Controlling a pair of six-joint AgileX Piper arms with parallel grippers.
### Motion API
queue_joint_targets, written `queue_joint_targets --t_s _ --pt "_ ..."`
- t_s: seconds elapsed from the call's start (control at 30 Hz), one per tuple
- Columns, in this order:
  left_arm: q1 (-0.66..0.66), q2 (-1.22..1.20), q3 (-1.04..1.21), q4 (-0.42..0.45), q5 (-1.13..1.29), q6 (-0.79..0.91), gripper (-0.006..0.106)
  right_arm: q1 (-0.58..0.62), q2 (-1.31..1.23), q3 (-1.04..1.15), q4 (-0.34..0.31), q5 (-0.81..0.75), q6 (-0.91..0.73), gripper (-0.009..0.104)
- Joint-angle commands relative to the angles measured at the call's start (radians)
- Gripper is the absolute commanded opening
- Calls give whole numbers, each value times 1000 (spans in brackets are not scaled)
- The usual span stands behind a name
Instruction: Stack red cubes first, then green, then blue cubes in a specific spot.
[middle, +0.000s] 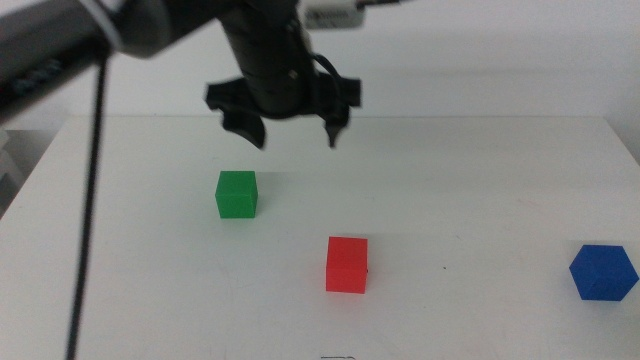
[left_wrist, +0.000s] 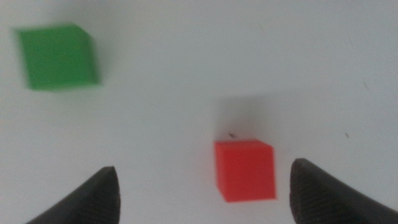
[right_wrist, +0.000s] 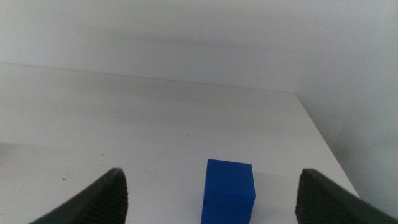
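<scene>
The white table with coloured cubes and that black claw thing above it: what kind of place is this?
Probably a robotics lab or test bench. A bare white table holds only a red cube, a green cube and a blue cube, while the left gripper hangs open above them.

My left gripper (middle: 292, 132) has dark matt jaws that look like plastic. The red cube (middle: 347, 265), green cube (middle: 236, 194) and blue cube (middle: 603, 272) are plain and matt — no gloss. The white table (middle: 450, 190) looks smooth, faintly speckled — dull sheen.
</scene>
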Motion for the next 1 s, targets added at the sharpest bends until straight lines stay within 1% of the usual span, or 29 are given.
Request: queue_joint_targets --t_s 0.0,0.1,0.23,0.3,0.5,0.8,0.97 --pt "25 -87 -25 56 73 1 94 -3 -15 -10 -13 -78 -5 94" --pt "68 -109 -25 66 73 19 94 -3 -15 -10 -13 -78 -5 94" --pt "140 -112 -25 55 72 67 94 -3 -15 -10 -13 -78 -5 94" --pt "173 -107 -25 44 63 95 94 -3 -15 -10 -13 -78 -5 94" --pt "260 -71 -25 -28 -5 156 94 -3 -15 -10 -13 -78 -5 94" --pt "291 33 -25 -39 -90 194 94 -3 -15 -10 -13 -78 -5 94" --pt "291 97 -25 -64 -129 198 94 -3 -15 -10 -13 -78 -5 94"
